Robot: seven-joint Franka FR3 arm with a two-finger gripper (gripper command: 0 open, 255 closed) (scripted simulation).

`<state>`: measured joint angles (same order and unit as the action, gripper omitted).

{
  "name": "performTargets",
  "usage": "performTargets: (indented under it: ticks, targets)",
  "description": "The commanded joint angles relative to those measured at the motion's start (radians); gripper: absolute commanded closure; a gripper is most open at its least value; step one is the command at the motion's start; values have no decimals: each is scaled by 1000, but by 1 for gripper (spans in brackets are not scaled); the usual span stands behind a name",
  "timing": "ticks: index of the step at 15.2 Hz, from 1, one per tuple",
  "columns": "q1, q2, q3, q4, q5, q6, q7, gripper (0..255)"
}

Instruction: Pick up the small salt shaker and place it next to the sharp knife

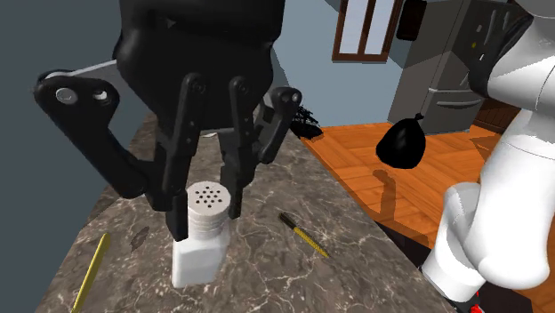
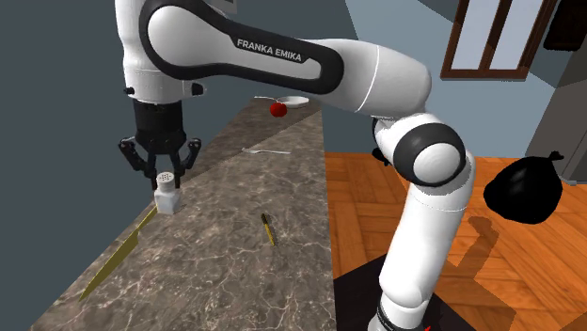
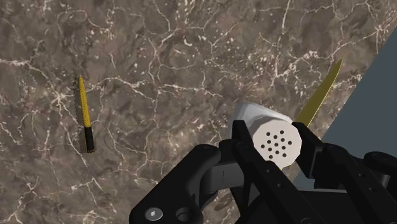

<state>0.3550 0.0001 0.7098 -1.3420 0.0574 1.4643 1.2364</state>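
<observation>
The small white square-bodied salt shaker with a grey perforated cap (image 1: pixel 197 258) stands upright near the left edge of the brown veined marble counter (image 1: pixel 293 276), as the second exterior view shows it; I cannot tell whether its base rests on the stone or hangs just clear. The all-black two-finger gripper (image 3: pixel 275 151) sits over it, its fingers closed on the cap from either side.

On the shoulder view's left, near the shaker, a long thin yellow blade (image 1: pixel 90 271) lies along the counter's edge; on the right, somewhat farther off, lies a short yellow knife with a black handle (image 1: pixel 302 233). Which one is the sharp knife is a judgement, and choosing wrongly is one risk. The hold is high, on the round cap alone, so the body could swing or slip out in travel; set down too close to the edge, the shaker could topple off.
</observation>
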Motion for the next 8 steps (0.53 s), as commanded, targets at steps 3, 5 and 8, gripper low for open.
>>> performTargets:
  ticks: [3, 5, 8]
  targets:
    - [109, 169, 75, 159, -142, -29, 147, 255]
    - [203, 272, 92, 274, -232, -66, 216, 255]
    - [243, 306, 90, 285, -259, -50, 243, 255]
